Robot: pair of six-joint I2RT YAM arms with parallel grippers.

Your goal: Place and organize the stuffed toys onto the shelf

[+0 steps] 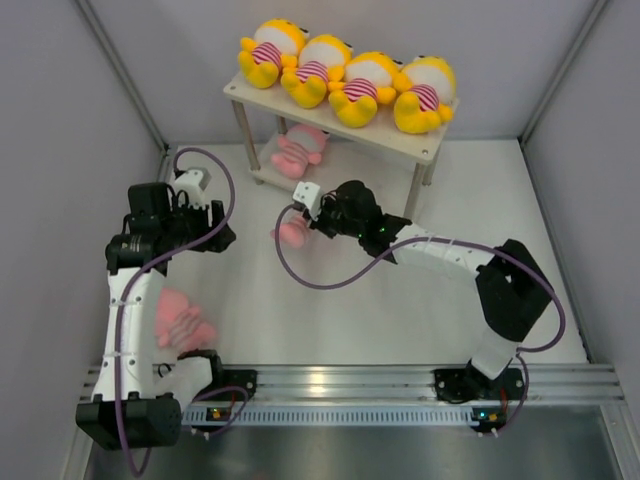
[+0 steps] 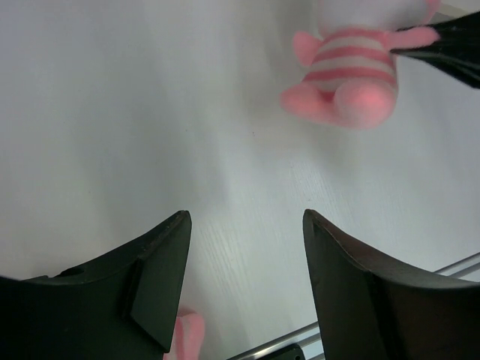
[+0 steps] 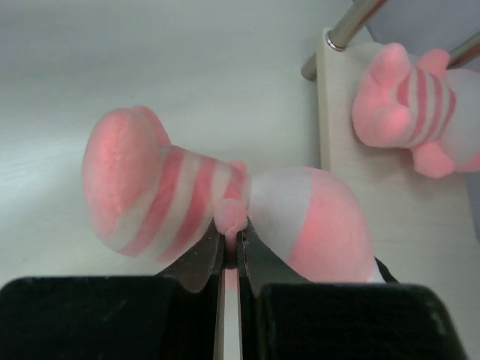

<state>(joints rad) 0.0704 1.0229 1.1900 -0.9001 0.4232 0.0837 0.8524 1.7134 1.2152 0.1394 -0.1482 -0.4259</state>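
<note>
Several yellow stuffed toys (image 1: 345,75) lie in a row on the top board of the shelf (image 1: 432,148). One pink toy (image 1: 300,150) (image 3: 412,105) lies on the lower board (image 3: 375,195). My right gripper (image 1: 302,222) (image 3: 231,225) is shut on a small limb of a second pink toy (image 1: 289,234) (image 3: 150,195) (image 2: 345,75), just in front of the shelf. A third pink toy (image 1: 180,320) lies on the table under my left arm. Left of the held toy, my left gripper (image 1: 222,237) (image 2: 244,217) is open, with nothing between its fingers.
Thin metal legs (image 1: 242,135) (image 3: 352,22) hold the shelf up. Grey walls (image 1: 60,120) close the table in on both sides, and a metal rail (image 1: 340,382) runs along the near edge. A purple cable (image 1: 300,275) loops over the table middle.
</note>
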